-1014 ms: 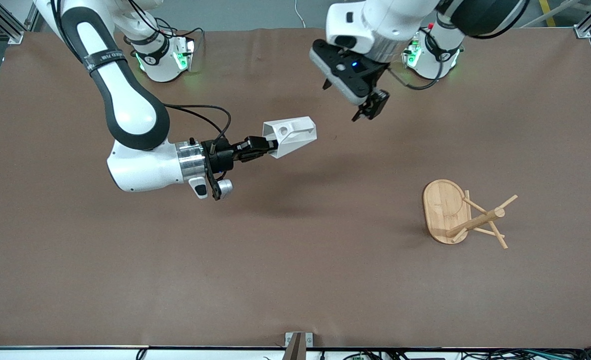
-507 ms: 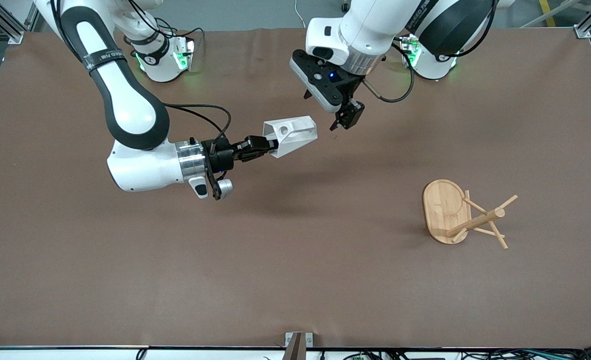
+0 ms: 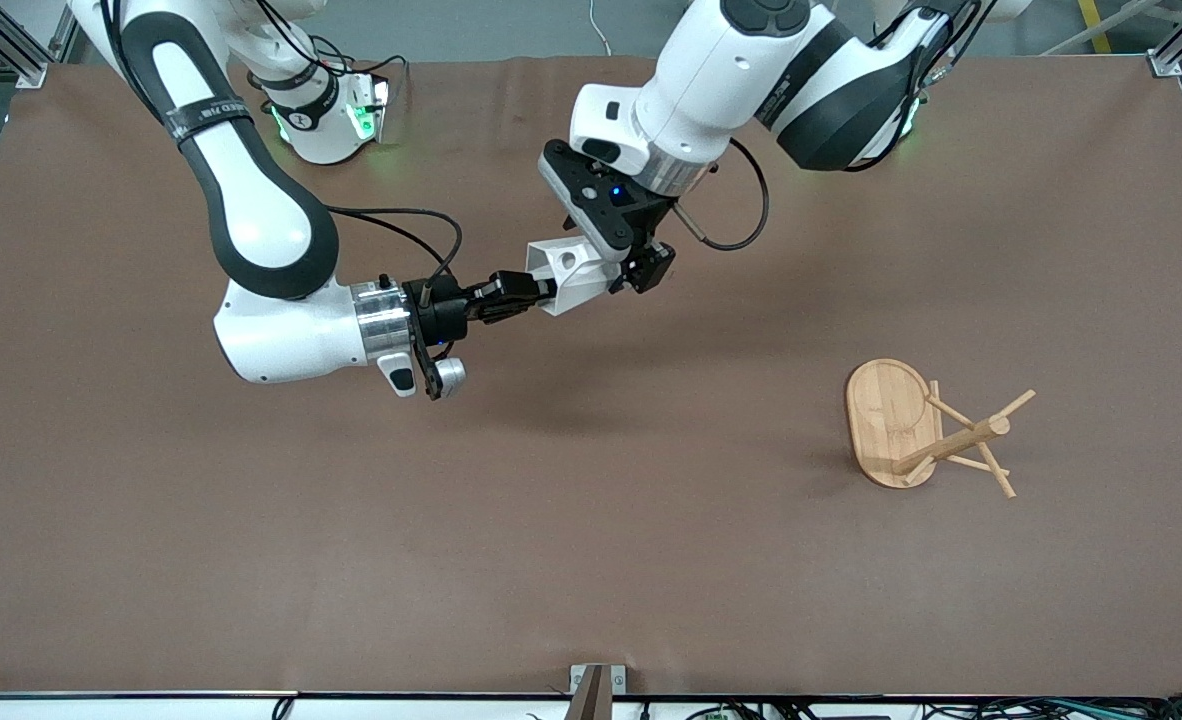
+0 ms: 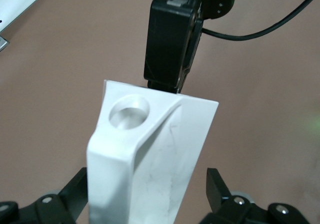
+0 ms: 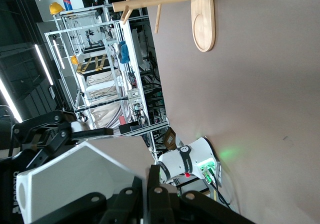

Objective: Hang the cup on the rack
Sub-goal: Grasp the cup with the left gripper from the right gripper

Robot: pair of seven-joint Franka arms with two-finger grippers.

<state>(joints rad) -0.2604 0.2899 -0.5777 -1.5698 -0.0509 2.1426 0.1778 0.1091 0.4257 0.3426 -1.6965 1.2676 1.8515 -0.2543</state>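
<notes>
- We've got the cup (image 3: 573,270) up in the air over the middle of the table, toward its top edge, lying on its side with the handle hole facing up; it hasn't budged over the last second.
- What has changed is the left gripper (image 3: 643,270): 1 second ago it hung well apart from the cup toward the left arm's end, and now it has swung in and sits right at the cup's narrow end.
- In the left wrist view the cup (image 4: 150,159) fills the frame between the left gripper's 2 spread fingers (image 4: 75,190), which flank it without closing on it, so we read that claw as open around the cup.
- The right gripper (image 3: 536,293) stays clamped on the cup's mouth end, its forearm stretched level across the table.
- We read this as a handover in mid-air: the left arm looks set to take the cup, since the rack is at its end of the table.
- The rack (image 3: 926,432) stands well apart from the cup, toward the table's lower corner at the left arm's end, upright on its oval base, pegs bare.
- The left arm arches down from its base at the top edge, wrist bent steeply over the cup.
- Nothing is hung yet; the carry and the threading of the handle onto a peg are still ahead of us.
</notes>
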